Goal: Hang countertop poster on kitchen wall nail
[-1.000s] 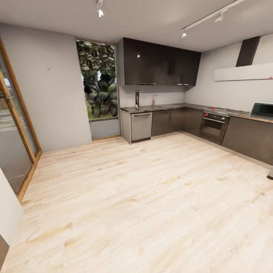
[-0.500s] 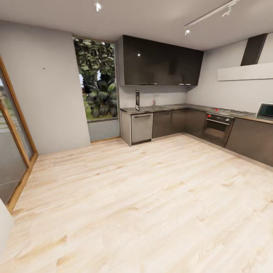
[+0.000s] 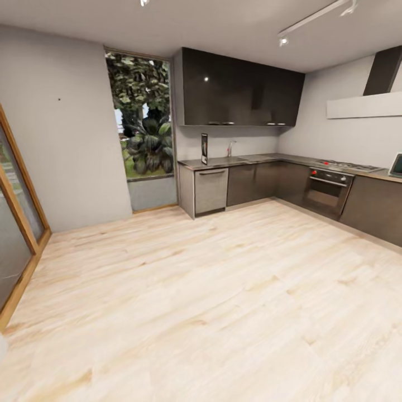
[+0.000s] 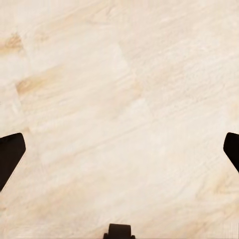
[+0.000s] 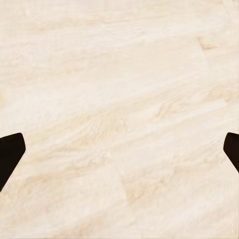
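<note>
From my remote seat I log: pale wood plank floor (image 3: 212, 290); light-grey wall (image 3: 61, 139); tall garden window (image 3: 142, 120) showing foliage; wood-framed glass door (image 3: 14, 223) at far left. Glossy black wall cupboards (image 3: 240, 89) hang over dark base cabinets (image 3: 262, 181) with a built-in oven (image 3: 326, 192). A dark extractor hood (image 3: 382, 70) rises at right. Ceiling track lights (image 3: 312, 17) are lit.

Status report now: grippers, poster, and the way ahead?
Left gripper and right gripper open, empty, over wood floor. Poster upright on kitchen countertop, far ahead. Wall nail on grey wall, left. Nothing in the way.
</note>
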